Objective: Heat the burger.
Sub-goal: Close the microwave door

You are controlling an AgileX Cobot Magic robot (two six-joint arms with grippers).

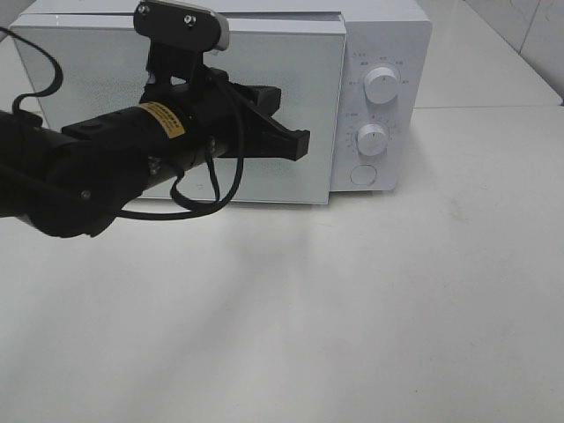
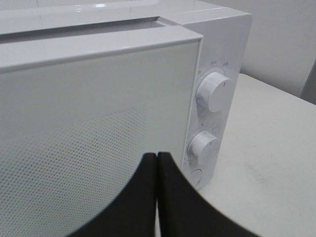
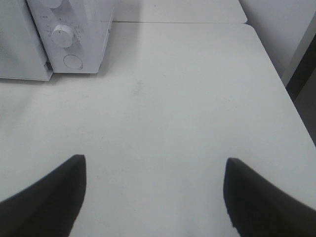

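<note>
The burger is out of view. A white microwave (image 1: pixel 388 35) stands at the back of the table, and its frosted door (image 1: pixel 300 79) covers the left part of the front. My left gripper (image 1: pixel 304 144) hovers just in front of the door's middle, pointing toward the control panel. Its black fingers (image 2: pixel 143 197) are pressed together on nothing, so the left gripper (image 2: pixel 156 155) is shut. The right gripper (image 3: pixel 154 160) stands open over bare table, to the right of the microwave (image 3: pixel 74 34), and does not show in the exterior view.
The microwave's panel carries an upper knob (image 1: pixel 381 85), a lower knob (image 1: pixel 372 138) and a round button (image 1: pixel 362 174). The white table (image 1: pixel 352 308) stretches in front. Its right edge (image 3: pixel 276 74) shows in the right wrist view.
</note>
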